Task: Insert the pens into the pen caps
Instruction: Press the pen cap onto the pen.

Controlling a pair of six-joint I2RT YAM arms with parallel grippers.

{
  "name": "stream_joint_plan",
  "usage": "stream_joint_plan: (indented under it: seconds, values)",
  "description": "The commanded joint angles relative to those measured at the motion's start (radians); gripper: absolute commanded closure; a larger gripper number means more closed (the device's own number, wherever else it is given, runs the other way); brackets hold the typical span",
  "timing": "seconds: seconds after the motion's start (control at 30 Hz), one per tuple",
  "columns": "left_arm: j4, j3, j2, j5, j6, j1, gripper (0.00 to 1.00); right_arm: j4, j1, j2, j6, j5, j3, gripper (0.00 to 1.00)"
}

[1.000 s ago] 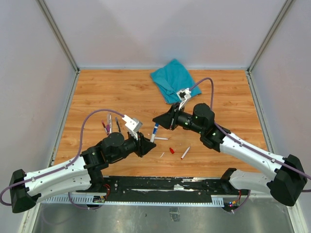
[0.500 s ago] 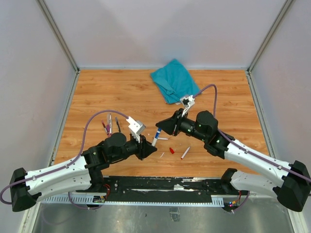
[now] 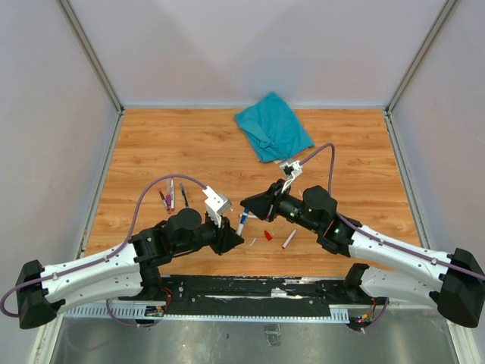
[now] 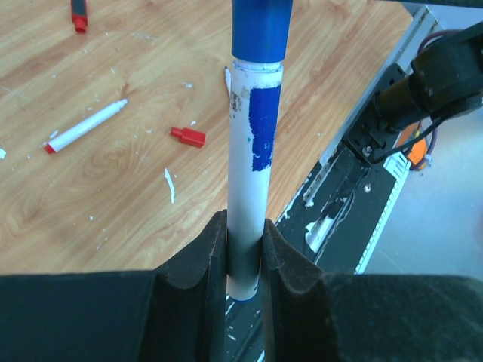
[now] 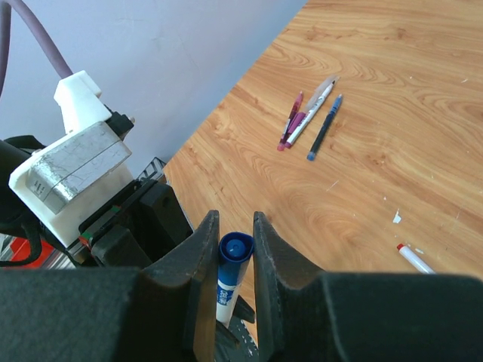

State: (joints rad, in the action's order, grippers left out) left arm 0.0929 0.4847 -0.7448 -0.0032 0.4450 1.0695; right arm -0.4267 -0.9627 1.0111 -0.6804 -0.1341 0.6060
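My left gripper (image 3: 233, 237) (image 4: 244, 230) is shut on the lower end of a white-barrelled pen (image 4: 250, 158) and holds it upright above the table. A blue cap (image 4: 261, 29) sits on the pen's top end. My right gripper (image 3: 247, 203) (image 5: 234, 220) is shut on that blue cap (image 5: 235, 248), with the pen barrel (image 3: 242, 223) running between the two grippers. A loose red cap (image 3: 267, 235) (image 4: 189, 136) and a red-tipped pen (image 3: 289, 239) (image 4: 84, 127) lie on the wood to the right.
Several more pens (image 3: 172, 194) (image 5: 309, 117) lie together at the left of the wooden table (image 3: 189, 152). A teal cloth (image 3: 273, 126) lies at the back. Small white scraps (image 4: 169, 185) dot the wood. The black rail (image 3: 250, 288) runs along the near edge.
Both grippers have moved toward the near edge, with the pen held between them. The right arm has dropped lower and closer to the left gripper.
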Motion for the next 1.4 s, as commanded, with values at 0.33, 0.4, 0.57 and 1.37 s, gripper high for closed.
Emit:
stream_joint_plan:
  seconds: [0.33,0.4,0.57,1.37]
  values:
    - [-0.366,0.130,0.012,-0.120,0.021,-0.023,0.99,0.237,-0.176,-0.049,-0.003,-0.078,-0.160,0.99]
    - [-0.373,0.132,0.012,-0.119,0.019,-0.023,0.99,0.238,-0.199,-0.049,0.006,-0.061,-0.163,1.00]
    - [-0.396,0.137,0.017,-0.116,0.017,-0.024,1.00,0.225,-0.248,-0.066,-0.003,-0.028,-0.196,0.99]
    - [-0.317,0.099,-0.013,-0.101,-0.011,-0.024,1.00,0.507,-0.249,-0.229,0.208,0.295,0.075,0.92]
